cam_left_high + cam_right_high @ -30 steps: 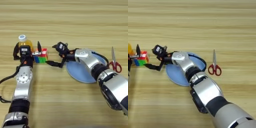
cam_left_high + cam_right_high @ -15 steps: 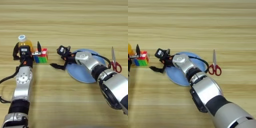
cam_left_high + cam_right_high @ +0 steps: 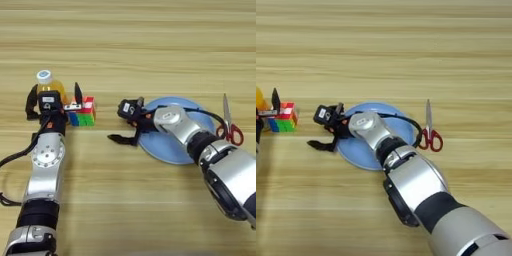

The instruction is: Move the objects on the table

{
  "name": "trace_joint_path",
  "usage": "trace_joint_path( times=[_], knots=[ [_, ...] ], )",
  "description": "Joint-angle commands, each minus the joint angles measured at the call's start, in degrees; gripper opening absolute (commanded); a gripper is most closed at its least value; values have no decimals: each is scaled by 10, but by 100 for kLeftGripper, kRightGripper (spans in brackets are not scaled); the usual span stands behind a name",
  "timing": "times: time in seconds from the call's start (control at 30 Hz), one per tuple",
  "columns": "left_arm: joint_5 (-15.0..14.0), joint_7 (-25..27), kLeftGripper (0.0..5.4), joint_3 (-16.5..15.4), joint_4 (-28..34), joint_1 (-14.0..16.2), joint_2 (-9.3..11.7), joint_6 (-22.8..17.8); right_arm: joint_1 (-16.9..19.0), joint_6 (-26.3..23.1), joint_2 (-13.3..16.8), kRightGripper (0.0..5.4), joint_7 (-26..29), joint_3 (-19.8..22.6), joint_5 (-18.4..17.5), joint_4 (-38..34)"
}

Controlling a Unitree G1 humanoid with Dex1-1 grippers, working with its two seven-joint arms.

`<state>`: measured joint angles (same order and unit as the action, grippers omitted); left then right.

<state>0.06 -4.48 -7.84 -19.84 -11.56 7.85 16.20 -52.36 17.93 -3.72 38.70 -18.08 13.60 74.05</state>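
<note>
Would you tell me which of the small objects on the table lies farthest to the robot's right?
The red-handled scissors. They lie right of the round light-blue plate, whereas the multicoloured puzzle cube and orange drink bottle sit far left.

Table (image 3: pixel 150 45): bottle (image 3: pixel 49 85) at 9 o'clock, left gripper (image 3: pixel 54 97) spread open around it; puzzle cube (image 3: pixel 83 111) just beside. Right gripper (image 3: pixel 131 122) (fingers parted) stood at plate (image 3: pixel 172 145) edge, centre. Scissors (image 3: pixel 228 125) at 3 o'clock.
</note>
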Motion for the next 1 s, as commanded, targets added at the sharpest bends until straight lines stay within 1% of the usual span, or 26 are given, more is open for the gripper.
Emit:
trace_joint_path(
  times=[0.03,0.17,0.3,0.4,0.47,0.53,0.63,0.77,1.0],
  knots=[
    [6,0,538,3,1,1,0,-7,19,-12,38,540,5,-6,22,7],
    [6,0,538,3,-2,0,0,-7,21,-10,57,540,3,-6,24,5],
    [6,2,538,2,-8,-3,2,-4,24,-6,67,540,8,-5,21,0],
    [7,2,538,1,-11,-4,3,-3,29,10,61,540,28,8,1,-16],
    [7,2,538,1,-11,-4,4,-3,33,20,50,540,53,22,-22,-41],
    [7,2,538,1,-11,-4,4,-3,39,25,40,540,81,42,-56,-86],
    [8,1,538,1,-12,-5,3,-2,58,22,39,540,98,62,-91,-162],
    [8,1,538,1,-15,-6,3,-1,93,-5,49,540,93,85,-129,-260],
    [6,4,538,-2,-27,-12,8,3,165,-54,70,540,80,105,-172,-406]
  ],
)
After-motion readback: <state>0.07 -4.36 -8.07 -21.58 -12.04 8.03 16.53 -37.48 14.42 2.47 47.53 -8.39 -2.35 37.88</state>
